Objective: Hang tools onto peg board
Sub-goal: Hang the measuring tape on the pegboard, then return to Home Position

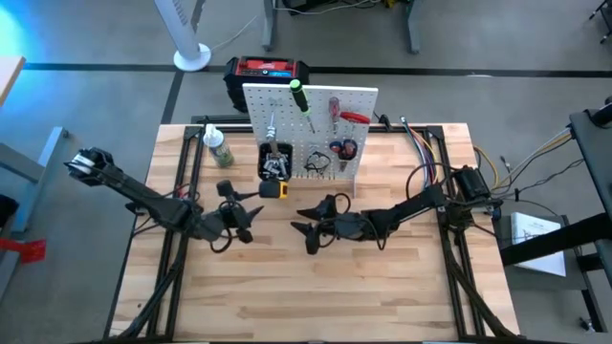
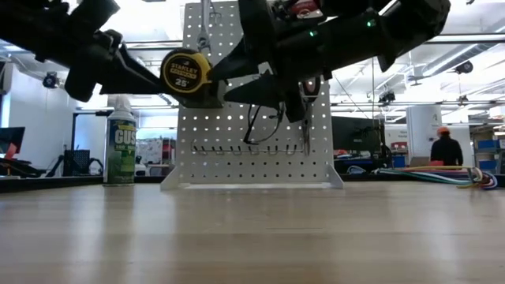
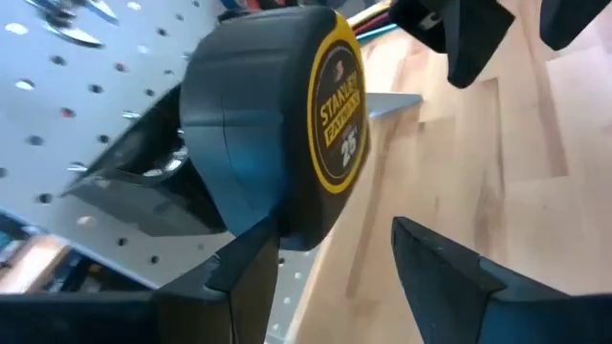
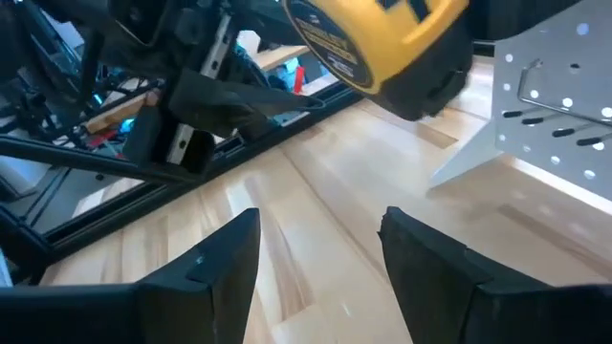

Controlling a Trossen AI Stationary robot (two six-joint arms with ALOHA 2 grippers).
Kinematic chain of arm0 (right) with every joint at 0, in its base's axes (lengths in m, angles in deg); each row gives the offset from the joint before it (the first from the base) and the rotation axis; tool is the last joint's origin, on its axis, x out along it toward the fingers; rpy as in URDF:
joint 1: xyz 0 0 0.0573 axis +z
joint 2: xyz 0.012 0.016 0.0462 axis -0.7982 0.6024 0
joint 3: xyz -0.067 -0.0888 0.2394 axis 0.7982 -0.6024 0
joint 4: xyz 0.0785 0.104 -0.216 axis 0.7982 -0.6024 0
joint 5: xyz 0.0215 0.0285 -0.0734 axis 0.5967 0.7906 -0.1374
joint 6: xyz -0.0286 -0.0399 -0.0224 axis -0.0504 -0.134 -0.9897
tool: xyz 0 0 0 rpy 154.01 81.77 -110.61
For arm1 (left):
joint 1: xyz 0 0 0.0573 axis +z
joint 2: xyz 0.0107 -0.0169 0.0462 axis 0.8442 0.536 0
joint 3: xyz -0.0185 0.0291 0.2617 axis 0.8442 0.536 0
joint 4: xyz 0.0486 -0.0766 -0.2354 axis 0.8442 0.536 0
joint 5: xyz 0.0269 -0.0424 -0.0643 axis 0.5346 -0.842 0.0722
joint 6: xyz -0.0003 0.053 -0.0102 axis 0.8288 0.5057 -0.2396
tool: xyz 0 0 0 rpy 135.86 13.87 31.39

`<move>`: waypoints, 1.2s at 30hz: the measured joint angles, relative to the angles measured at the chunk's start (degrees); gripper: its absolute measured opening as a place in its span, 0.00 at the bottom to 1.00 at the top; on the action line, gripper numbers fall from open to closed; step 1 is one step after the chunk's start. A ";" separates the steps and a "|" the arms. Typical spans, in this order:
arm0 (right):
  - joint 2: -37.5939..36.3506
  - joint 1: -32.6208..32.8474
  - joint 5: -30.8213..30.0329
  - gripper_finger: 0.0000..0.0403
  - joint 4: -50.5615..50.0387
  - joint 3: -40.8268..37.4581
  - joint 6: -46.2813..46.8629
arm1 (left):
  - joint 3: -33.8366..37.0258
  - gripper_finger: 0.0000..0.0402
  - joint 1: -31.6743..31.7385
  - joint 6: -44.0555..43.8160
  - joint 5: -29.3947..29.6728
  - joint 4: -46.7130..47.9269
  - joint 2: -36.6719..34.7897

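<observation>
The low view shows the yellow tape measure (image 2: 186, 72) raised off the surface (image 2: 252, 237), its round face toward the camera, before the peg board (image 2: 252, 118). From above it sits just beside the board's black bin (image 1: 274, 161). The left claw (image 3: 330, 253) stands apart, one finger touching the case; the right claw (image 4: 320, 253) stands apart, empty.
</observation>
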 joint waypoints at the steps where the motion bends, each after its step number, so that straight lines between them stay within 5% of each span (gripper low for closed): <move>1: 0.00 0.00 0.00 0.50 0.00 0.00 -0.02 | 0.00 0.48 0.62 -0.09 -1.36 -0.48 0.45; 5: 0.00 0.41 -0.82 0.50 -0.04 0.00 -0.01 | -0.01 0.48 3.00 -0.78 -6.90 -3.93 3.60; 15: -2.59 4.30 -9.36 0.47 -11.33 0.00 2.49 | 0.00 0.48 3.85 -2.41 -8.66 -6.19 8.46; 27: -15.53 13.36 -30.18 0.36 -32.36 -5.76 15.08 | -0.02 0.47 -2.82 -17.11 -8.95 15.77 -5.84; 31: -20.65 13.60 -30.87 0.21 -31.32 -8.03 12.37 | -0.02 0.37 -2.48 -16.95 -13.49 18.34 -14.03; 36: -28.60 13.39 -29.04 0.02 -30.85 -8.02 -1.00 | -0.02 0.11 -1.50 -13.91 -16.67 18.83 -25.06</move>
